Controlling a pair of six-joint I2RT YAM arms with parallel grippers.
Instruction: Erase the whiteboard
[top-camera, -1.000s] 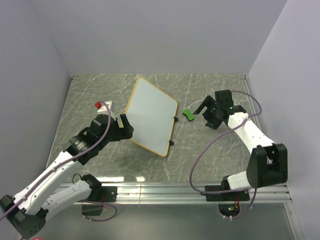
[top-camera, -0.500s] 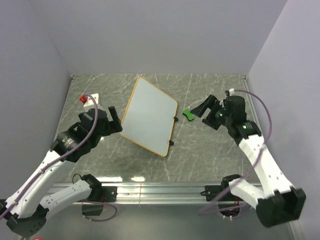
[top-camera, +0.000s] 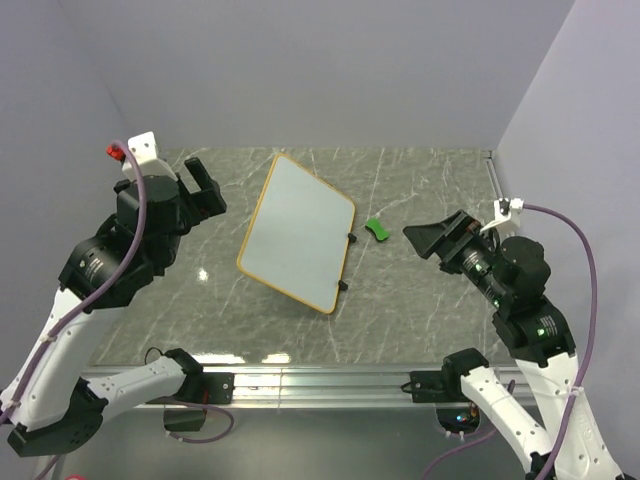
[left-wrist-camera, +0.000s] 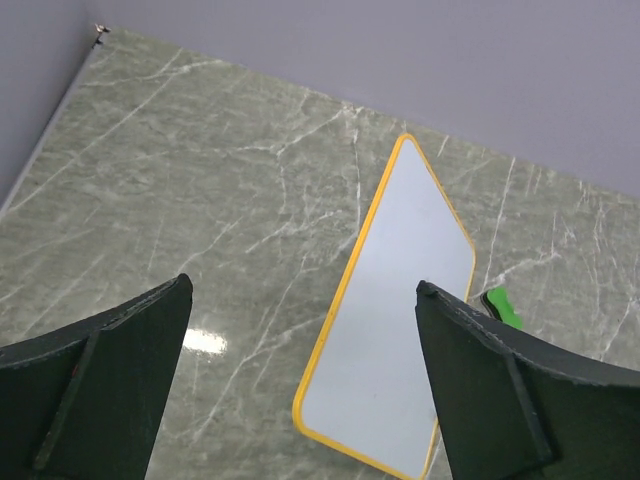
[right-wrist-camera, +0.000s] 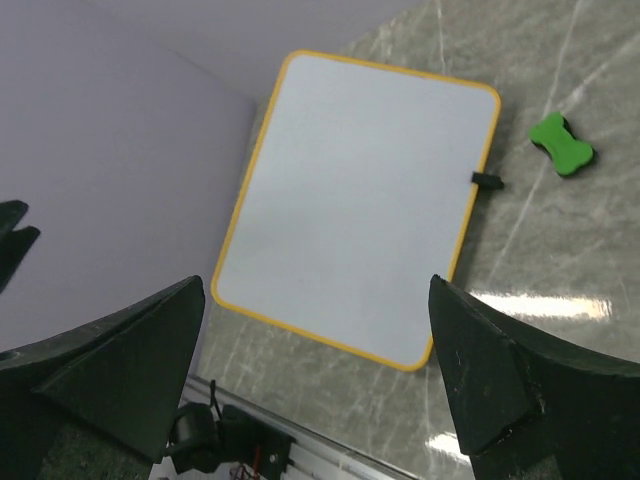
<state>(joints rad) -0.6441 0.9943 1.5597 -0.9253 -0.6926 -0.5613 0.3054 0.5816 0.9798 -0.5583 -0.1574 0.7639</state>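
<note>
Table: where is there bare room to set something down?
Left of the whiteboard, the table is bare to its edge. So is the strip between the whiteboard and the near rail, and the area right of the eraser. Crowded: the narrow gap between whiteboard and eraser.

Middle: the whiteboard (top-camera: 297, 232) lies flat and low on the table (top-camera: 200, 290); a gripper can pass above it.
Board's right edge: two black clips (top-camera: 352, 237) stick out.
Right of board: a green eraser (top-camera: 377, 229) lies near the edge, leaving a narrow strip.
Left side: bare marble; the left gripper (top-camera: 203, 187) hangs above it, spread wide.
Right side: bare marble; the right gripper (top-camera: 425, 238) hangs raised, spread wide.
Bounds: walls (top-camera: 320, 70) on three sides, a rail (top-camera: 340, 378) at the near edge.
</note>
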